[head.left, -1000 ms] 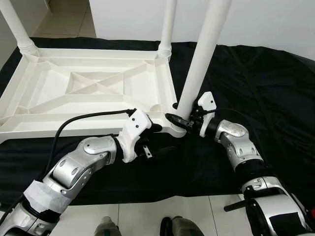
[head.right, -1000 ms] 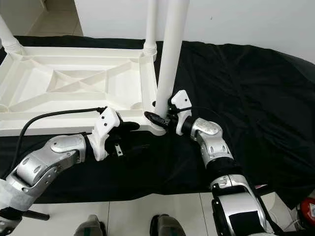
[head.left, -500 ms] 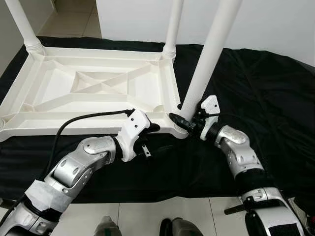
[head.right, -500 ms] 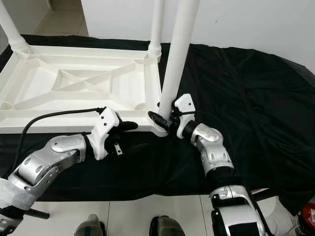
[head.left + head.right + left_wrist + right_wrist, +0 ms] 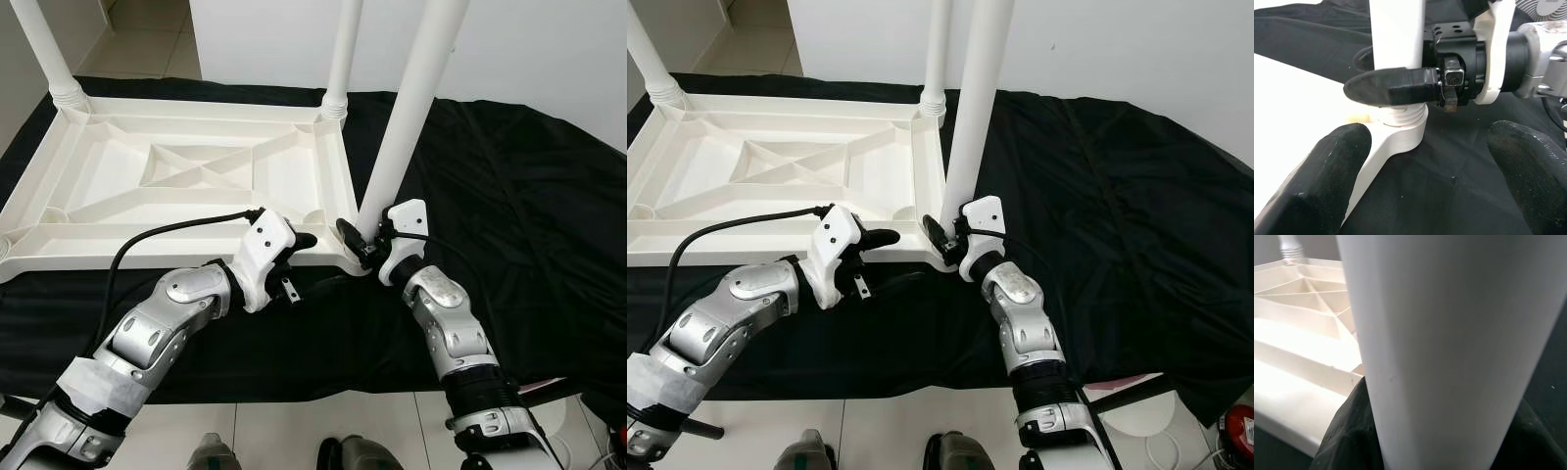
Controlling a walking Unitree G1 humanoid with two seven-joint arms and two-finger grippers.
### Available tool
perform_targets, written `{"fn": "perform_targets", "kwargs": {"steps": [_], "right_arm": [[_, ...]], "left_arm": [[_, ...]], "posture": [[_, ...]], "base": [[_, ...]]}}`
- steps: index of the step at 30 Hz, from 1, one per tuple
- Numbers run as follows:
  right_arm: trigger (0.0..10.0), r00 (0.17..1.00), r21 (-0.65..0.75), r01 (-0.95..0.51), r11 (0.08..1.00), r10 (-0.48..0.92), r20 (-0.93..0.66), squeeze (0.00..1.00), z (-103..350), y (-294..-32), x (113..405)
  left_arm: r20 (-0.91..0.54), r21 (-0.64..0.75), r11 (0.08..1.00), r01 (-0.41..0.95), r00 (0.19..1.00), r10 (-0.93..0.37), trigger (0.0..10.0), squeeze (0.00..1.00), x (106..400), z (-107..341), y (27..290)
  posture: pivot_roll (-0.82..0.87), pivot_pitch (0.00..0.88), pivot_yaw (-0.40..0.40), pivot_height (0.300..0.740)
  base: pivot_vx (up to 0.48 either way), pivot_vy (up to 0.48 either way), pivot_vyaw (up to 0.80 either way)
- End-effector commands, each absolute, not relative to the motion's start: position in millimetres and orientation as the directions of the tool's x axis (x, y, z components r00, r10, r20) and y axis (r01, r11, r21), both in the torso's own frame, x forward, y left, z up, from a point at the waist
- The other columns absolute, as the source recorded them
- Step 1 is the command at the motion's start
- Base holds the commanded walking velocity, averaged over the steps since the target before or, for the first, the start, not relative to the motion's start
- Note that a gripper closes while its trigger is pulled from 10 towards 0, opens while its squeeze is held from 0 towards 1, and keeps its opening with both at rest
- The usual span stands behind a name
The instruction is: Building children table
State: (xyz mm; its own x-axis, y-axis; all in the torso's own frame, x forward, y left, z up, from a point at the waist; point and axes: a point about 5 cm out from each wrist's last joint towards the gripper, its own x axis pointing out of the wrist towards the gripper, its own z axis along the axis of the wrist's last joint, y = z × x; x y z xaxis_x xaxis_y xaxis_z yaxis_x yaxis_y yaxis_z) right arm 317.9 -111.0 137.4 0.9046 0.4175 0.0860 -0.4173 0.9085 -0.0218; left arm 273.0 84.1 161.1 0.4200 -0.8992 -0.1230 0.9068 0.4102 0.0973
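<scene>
Table top [image 5: 186,181] upside down on the black cloth [image 5: 509,196], ribbed underside facing up, long axis running 9 to 3 o'clock across the head views. Three legs clearly in sight, all pointing up toward 12: one at the far-left corner [image 5: 44,49], one at the far-right corner [image 5: 343,49], and the near-right leg [image 5: 407,117], thick and leaning slightly off vertical, foot end out of the top of the frame. Threaded base of that near-right leg seated in the corner socket [image 5: 1400,120] at the tabletop's 4 o'clock corner.

Step in hand, by the look of it: fitting and tightening this near-right leg into its socket. Near-left corner with a leg standing in it too, so probably all four in place.

Right gripper [image 5: 358,240] clamped around the base of the near-right leg, one black finger [image 5: 1388,85] lying across the front of the shaft just above the threads. Left gripper [image 5: 299,257] at 9 o'clock of that corner, near the tabletop's front edge, fingers [image 5: 1327,166] spread wide and holding nothing.

Next move likely calls for twisting the leg about its own upright axis while keeping it square to the socket, with the tabletop steadied from the left to stop it sliding on the cloth. Afterwards, no leg left to fit.
</scene>
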Motion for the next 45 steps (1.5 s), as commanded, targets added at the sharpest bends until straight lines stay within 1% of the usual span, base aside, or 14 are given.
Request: {"fn": "perform_targets", "kwargs": {"steps": [1,7,10,14,15,19,23,25,26,30,35,37,39,45], "right_arm": [[10.0,0.927,-0.004,-0.373,0.928,0.373,0.045,0.00,128.7,-111.2,315.7],[10.0,0.954,0.012,-0.288,0.958,0.286,0.096,0.00,138.8,-101.2,310.7],[10.0,0.959,0.004,-0.269,0.963,0.267,0.098,0.00,139.9,-101.9,310.0],[10.0,0.977,0.031,-0.187,0.982,0.183,0.107,0.00,143.7,-104.7,309.9],[10.0,0.978,0.054,-0.182,0.982,0.175,0.110,1.00,144.7,-103.0,309.5],[10.0,0.975,0.086,-0.192,0.978,0.181,0.127,1.00,147.2,-99.2,307.9],[10.0,0.972,0.073,-0.198,0.977,0.187,0.140,1.00,148.6,-99.9,308.0],[10.0,0.969,0.059,-0.203,0.977,0.192,0.153,1.00,150.5,-103.8,308.9],[10.0,0.964,0.072,-0.224,0.972,0.211,0.162,0.00,151.0,-109.4,308.7],[10.0,0.956,0.087,-0.258,0.962,0.241,0.168,0.00,151.0,-113.4,307.1],[10.0,0.927,0.039,-0.343,0.938,0.332,0.177,0.00,151.5,-116.6,304.2],[10.0,0.861,-0.025,-0.488,0.872,0.486,0.153,0.00,150.6,-117.0,303.1],[10.0,0.805,-0.089,-0.577,0.812,0.583,0.109,0.00,148.6,-120.3,306.9],[10.0,0.755,-0.163,-0.639,0.752,0.653,0.057,0.00,147.0,-127.0,316.9]], "left_arm": [[-0.123,0.111,0.387,0.915,0.399,-0.908,10.0,0.00,272.6,160.6,83.0],[-0.075,0.107,0.477,0.872,0.485,-0.871,10.0,0.00,279.6,163.1,82.9],[-0.065,0.106,0.497,0.861,0.505,-0.861,10.0,0.00,281.1,163.8,82.7],[-0.034,0.090,0.558,0.825,0.562,-0.826,10.0,0.00,283.3,163.1,78.9],[-0.030,0.087,0.573,0.815,0.577,-0.816,10.0,0.00,283.4,161.7,77.0],[-0.016,0.076,0.600,0.796,0.603,-0.798,10.0,0.00,282.7,159.4,72.5],[-0.019,0.074,0.599,0.798,0.601,-0.799,10.0,0.00,282.6,157.6,70.8],[-0.023,0.085,0.571,0.817,0.574,-0.818,10.0,0.00,278.5,155.4,62.6],[-0.022,0.094,0.533,0.841,0.537,-0.843,10.0,0.00,272.0,153.7,53.2],[-0.021,0.086,0.518,0.851,0.521,-0.853,10.0,0.00,269.1,152.3,49.6],[-0.042,0.088,0.508,0.857,0.512,-0.858,10.0,0.00,265.5,147.5,47.9],[-0.052,0.053,0.450,0.892,0.452,-0.890,10.0,0.00,262.4,147.3,46.3],[-0.060,0.045,0.410,0.911,0.413,-0.909,10.0,0.00,261.3,147.2,45.3],[-0.082,0.006,0.380,0.925,0.380,-0.921,10.0,0.00,259.5,146.5,45.3]], "posture": [[0.08,0.023,-0.045,0.740],[0.08,0.025,-0.045,0.740],[0.08,0.023,-0.045,0.740],[0.08,0.029,-0.051,0.740],[0.09,0.031,-0.051,0.740],[0.09,0.032,-0.054,0.740],[0.09,0.029,-0.060,0.740],[0.10,0.024,-0.065,0.740],[0.10,0.013,-0.071,0.740],[0.10,0.012,-0.074,0.740],[0.10,0.000,-0.072,0.740],[0.10,0.000,-0.069,0.740],[0.09,0.000,-0.063,0.740],[0.09,0.000,-0.051,0.740]], "base": [[0.000,0.000,0.00],[0.000,0.000,0.00],[0.000,0.000,0.00],[0.000,0.000,0.00],[0.000,0.000,0.00],[0.000,0.000,0.00],[0.000,0.000,0.00],[0.000,0.000,0.00],[0.000,0.000,0.00],[0.000,0.000,0.00],[0.000,0.000,0.00],[0.000,0.000,0.00],[0.000,0.000,0.00],[0.000,0.000,0.00]]}}
